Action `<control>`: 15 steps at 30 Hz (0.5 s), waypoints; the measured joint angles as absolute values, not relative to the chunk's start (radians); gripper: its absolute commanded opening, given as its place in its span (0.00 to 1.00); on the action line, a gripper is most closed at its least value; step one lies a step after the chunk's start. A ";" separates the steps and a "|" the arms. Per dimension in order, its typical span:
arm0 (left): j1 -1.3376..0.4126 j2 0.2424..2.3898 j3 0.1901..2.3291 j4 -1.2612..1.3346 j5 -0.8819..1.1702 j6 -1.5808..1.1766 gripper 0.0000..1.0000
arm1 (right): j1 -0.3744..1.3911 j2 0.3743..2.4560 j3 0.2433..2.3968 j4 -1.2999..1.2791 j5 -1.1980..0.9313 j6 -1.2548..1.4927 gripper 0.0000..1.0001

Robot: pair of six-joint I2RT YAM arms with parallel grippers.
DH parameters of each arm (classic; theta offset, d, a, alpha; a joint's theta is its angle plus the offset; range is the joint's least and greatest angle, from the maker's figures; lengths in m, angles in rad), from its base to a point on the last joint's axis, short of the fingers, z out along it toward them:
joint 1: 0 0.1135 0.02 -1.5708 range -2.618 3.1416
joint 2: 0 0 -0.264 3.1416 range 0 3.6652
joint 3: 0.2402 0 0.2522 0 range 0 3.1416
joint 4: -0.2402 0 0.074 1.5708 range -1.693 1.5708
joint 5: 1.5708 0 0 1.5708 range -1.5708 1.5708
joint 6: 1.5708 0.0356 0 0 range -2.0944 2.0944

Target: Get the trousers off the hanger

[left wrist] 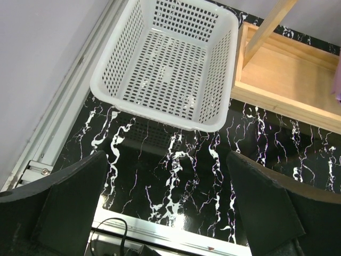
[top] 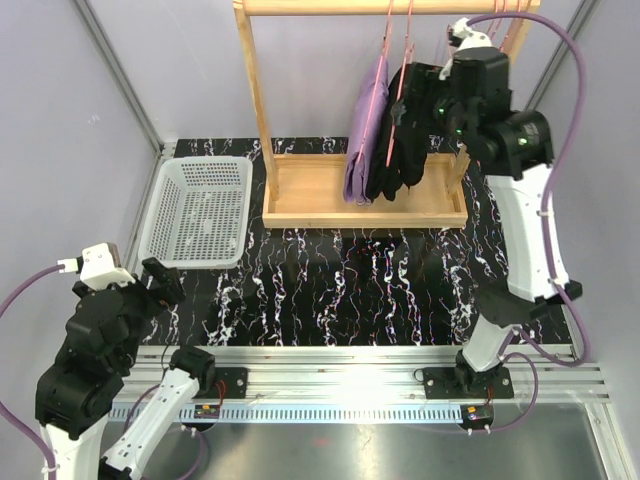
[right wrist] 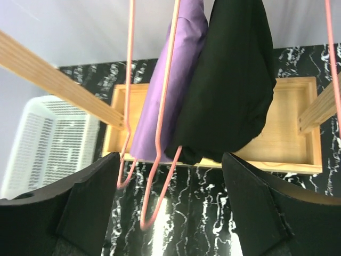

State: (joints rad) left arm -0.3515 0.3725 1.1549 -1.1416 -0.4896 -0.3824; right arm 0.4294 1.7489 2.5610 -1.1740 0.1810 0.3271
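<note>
I'm at the approach step: nothing is off the rack yet. My right gripper (right wrist: pixel 170 157) stands with its fingers wide apart and nothing between them, raised level with the hanging clothes. The black folded cloth trousers (right wrist: pixel 229 90) hang straight ahead of it and slightly to its right. The lilac-purple folded cloth trousers (right wrist: pixel 165 106) hang just left of them, the two touching. Thin pink wire hangers (right wrist: pixel 149 181) drop closest to my fingers, one bent loop hanging lower than the cloth.

Next, I judge, I must reach past that wire and pinch cloth alone (a finger catching the loop would drag hanger and all), then draw the garment off.

Both garments look soft and limp, bulging at the fold, matte, and likely to slump when freed. The wire is smooth, springy and free to swing. Behind and below stands the pale plain-wood rack with its shallow boxed base (right wrist: pixel 287 138).

My left gripper (left wrist: pixel 166 157) hangs with its fingers spread and bare, high over the glossy black white-veined table (left wrist: pixel 176 181). The white perforated plastic basket (left wrist: pixel 219 74), rigid and round-cornered, lies just ahead of it.
</note>
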 measured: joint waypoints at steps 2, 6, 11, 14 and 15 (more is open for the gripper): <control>-0.352 0.368 1.150 -1.153 -0.489 -0.382 0.99 | 0.451 1.798 2.582 -1.180 0.224 0.312 0.79; -0.352 0.360 1.143 -1.161 -0.488 -0.382 0.99 | 0.467 1.872 2.585 -1.185 0.283 0.287 0.63; -0.352 0.359 1.139 -1.168 -0.484 -0.382 0.99 | 0.468 1.919 2.587 -1.202 0.371 0.260 0.48; -0.352 0.354 1.131 -1.168 -0.478 -0.382 0.99 | 0.468 1.918 2.584 -1.198 0.419 0.242 0.48; -0.352 0.350 1.127 -1.169 -0.475 -0.382 0.99 | 0.468 1.915 2.577 -1.191 0.430 0.231 0.42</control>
